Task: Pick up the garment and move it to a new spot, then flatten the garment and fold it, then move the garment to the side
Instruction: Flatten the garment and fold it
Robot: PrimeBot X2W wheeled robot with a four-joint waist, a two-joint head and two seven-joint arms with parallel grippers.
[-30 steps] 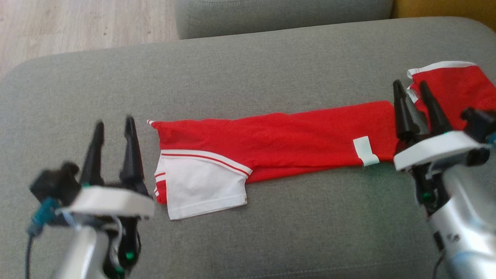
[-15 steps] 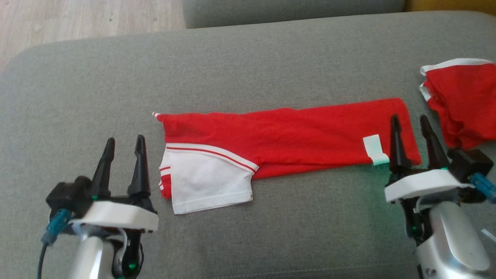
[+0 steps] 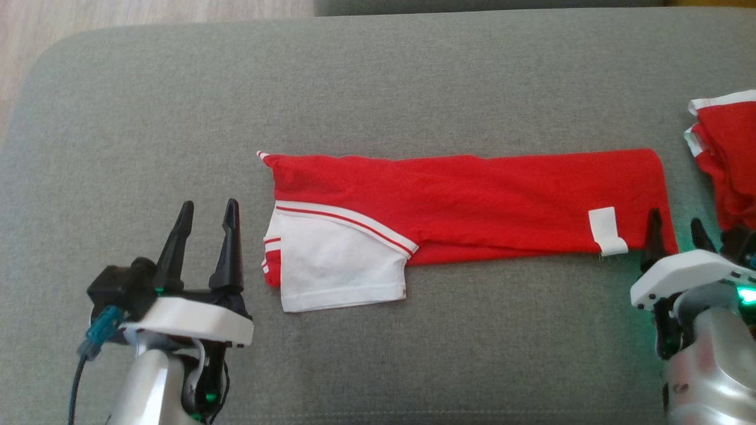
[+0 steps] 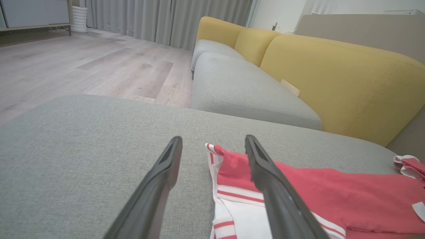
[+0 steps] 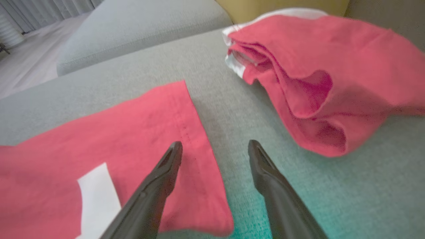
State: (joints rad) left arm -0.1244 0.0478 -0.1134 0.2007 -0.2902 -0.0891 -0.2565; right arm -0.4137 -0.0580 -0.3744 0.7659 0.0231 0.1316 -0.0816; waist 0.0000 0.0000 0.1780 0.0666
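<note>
Red shirt (image 3: pixel 472 195), folded into a long strip, lies flat across the middle of the grey cushion (image 3: pixel 378 77), running left to right in front of me. Its white sleeve (image 3: pixel 336 271) with the red stripes sits at the left end, on the side nearer me. A white label (image 3: pixel 607 230) shows close to the right end.

My left gripper (image 3: pixel 209 203) hovers just beside the sleeve end, off the cloth to its left, jaws spread wide with nothing between them. On the left wrist camera, one finger crosses in front of the striped sleeve edge and the other stands over bare cushion.

My right gripper (image 3: pixel 674 217) is at the opposite end, by the shirt's near right corner, also wide apart and empty. On the right wrist camera, one finger overlies the hemmed corner, not far from the label, and the other is over bare grey fabric just past the edge. I cannot tell whether the tips touch down.

A crumpled bundle of red cloth (image 3: pixel 729 159) with white trim lies apart from the shirt, further right, beyond my right gripper.
</note>
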